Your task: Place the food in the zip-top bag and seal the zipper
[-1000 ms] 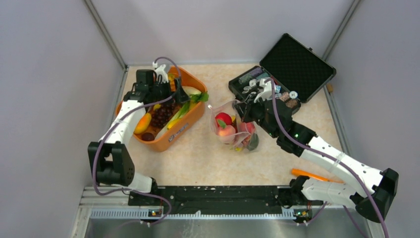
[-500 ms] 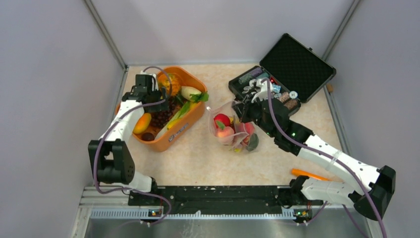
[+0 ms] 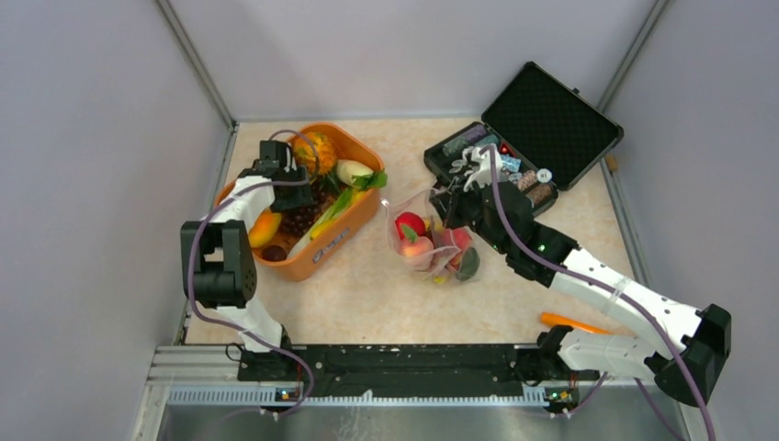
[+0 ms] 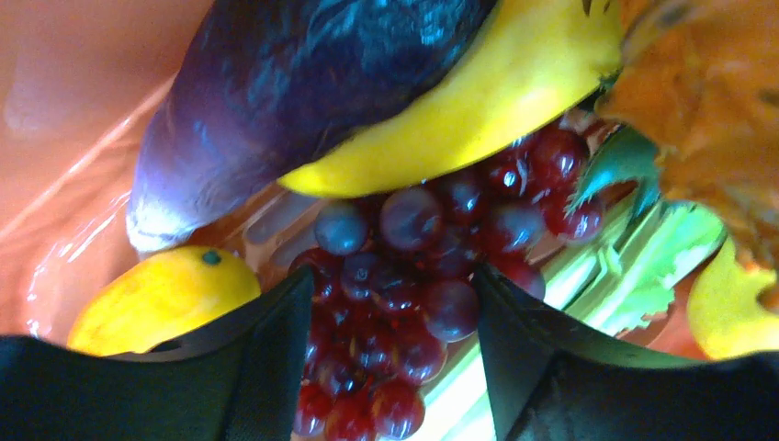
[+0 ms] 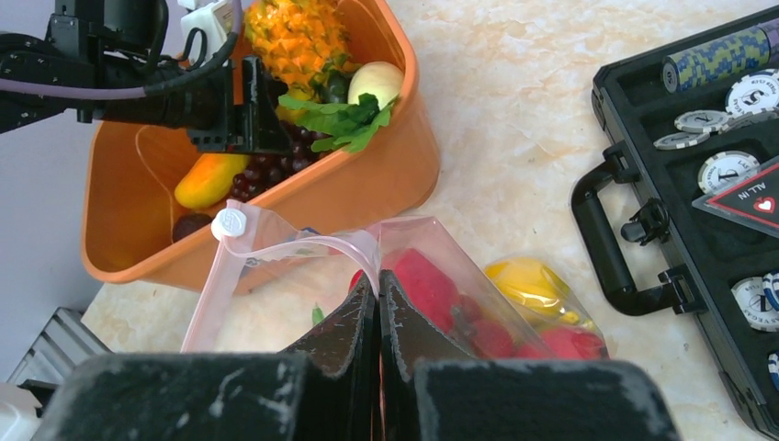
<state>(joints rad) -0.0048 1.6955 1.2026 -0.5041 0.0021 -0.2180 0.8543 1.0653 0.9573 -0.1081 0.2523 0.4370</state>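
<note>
**Right pincer clamped on the bag mouth, left pincer astride the grapes**

Nearest the arm bases, an orange stick point(image 3: 571, 323) lies on the worktop point(image 3: 367, 294). Its far end is hidden under the right arm, and what it is cannot be told.

Mid-worktop sits the bag point(image 3: 395, 207), just beside the basket point(image 3: 342, 237). The right pincer point(image 5: 378, 287) has its fingers pressed together on the bag's mouth edge, where the pink zipper point(image 5: 312, 241) runs in between them. The two pink strips stand apart, so the mouth is open, with the white slider point(image 5: 229, 223) at their far end. From above, this pincer's dark fingers show, reaching left from its wrist.

Food point(image 5: 427, 285) shows through the crinkled plastic: a red apple point(image 3: 412, 222), a peach-coloured piece point(image 3: 419, 246), a dark green piece point(image 3: 469, 264) and a yellow one point(image 5: 524, 276). Glare blurs their outlines, and in the right wrist view the fingers cover the bag's near part.

Farther left, the left pincer point(image 4: 393, 273) reaches down into the basket, fingers apart on either side of the grapes point(image 4: 413, 266). Whether the pads touch the bunch cannot be told. Around the grapes lie a purple aubergine point(image 4: 303, 83), a yellow piece point(image 4: 478, 101) against it, an orange-yellow fruit point(image 4: 161, 299), green stalks point(image 4: 643, 266) and a rough orange piece point(image 4: 716, 92). Most of these are cut off by the frame.

Farthest, on the right, the black case point(image 3: 551, 119) lies open with chips point(image 5: 726, 165) in its tray.
</note>
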